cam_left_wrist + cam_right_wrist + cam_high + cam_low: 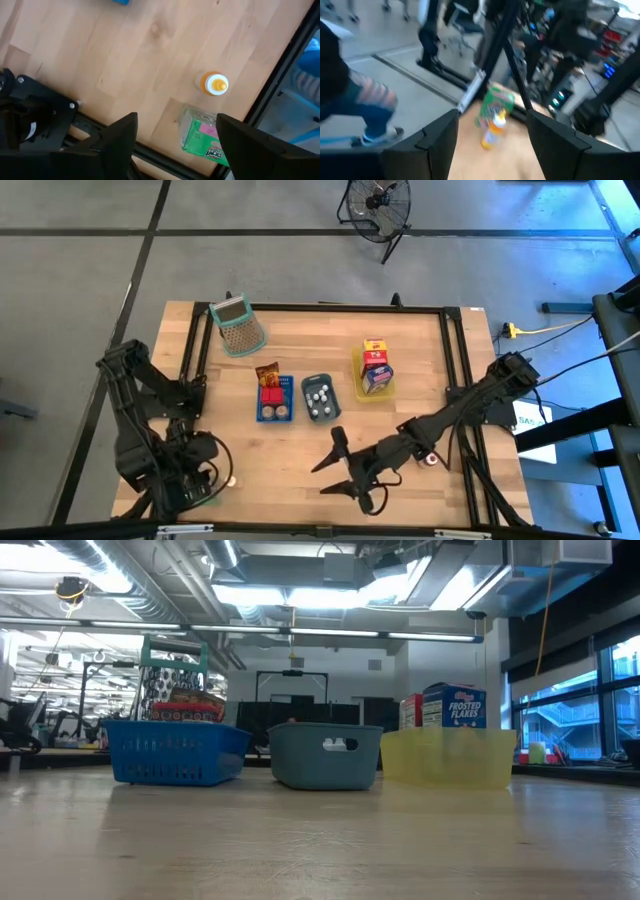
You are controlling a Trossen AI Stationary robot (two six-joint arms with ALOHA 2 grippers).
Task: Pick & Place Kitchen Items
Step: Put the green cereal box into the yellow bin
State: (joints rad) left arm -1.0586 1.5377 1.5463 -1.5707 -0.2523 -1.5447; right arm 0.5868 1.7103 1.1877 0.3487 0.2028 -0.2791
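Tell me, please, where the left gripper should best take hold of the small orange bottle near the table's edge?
Probably from above, around its white cap: the small orange bottle appears upright, apart from the green carton, and the left gripper is open.

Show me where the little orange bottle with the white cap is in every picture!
High view: little bottle near the table's front left corner, beside the left arm.
Low view: not in it.
Left wrist view: lying on the wood.
Right wrist view: in the middle, between the dark fingers.
Shared landmark: the green carton right beside it.
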